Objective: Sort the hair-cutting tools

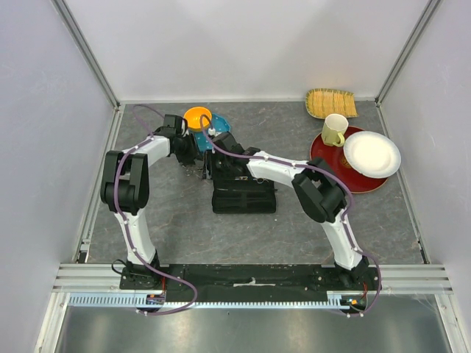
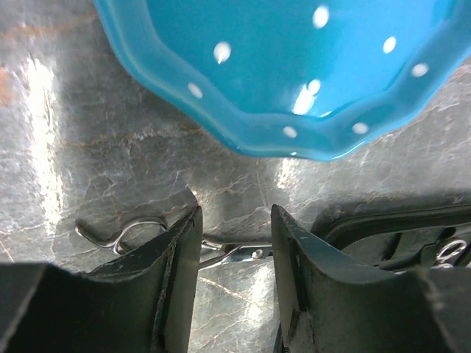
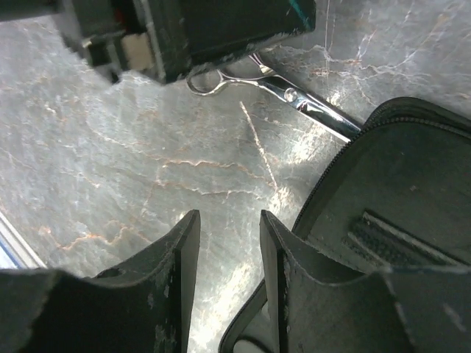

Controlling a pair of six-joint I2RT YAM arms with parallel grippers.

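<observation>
Straddling the scissors (image 2: 221,248), my left gripper (image 2: 234,213) stands parted, unclamped; I should lower squarely before closing. Right gripper (image 3: 228,217) narrowly parted, empty.

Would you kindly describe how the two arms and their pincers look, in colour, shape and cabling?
The left arm and right arm have white links with bulky black joints, on black bases. A purple cable runs along each arm. The left pincer and right pincer each have two flat, matte black fingers, scuffed at the edges and tapering towards the tips.
</observation>
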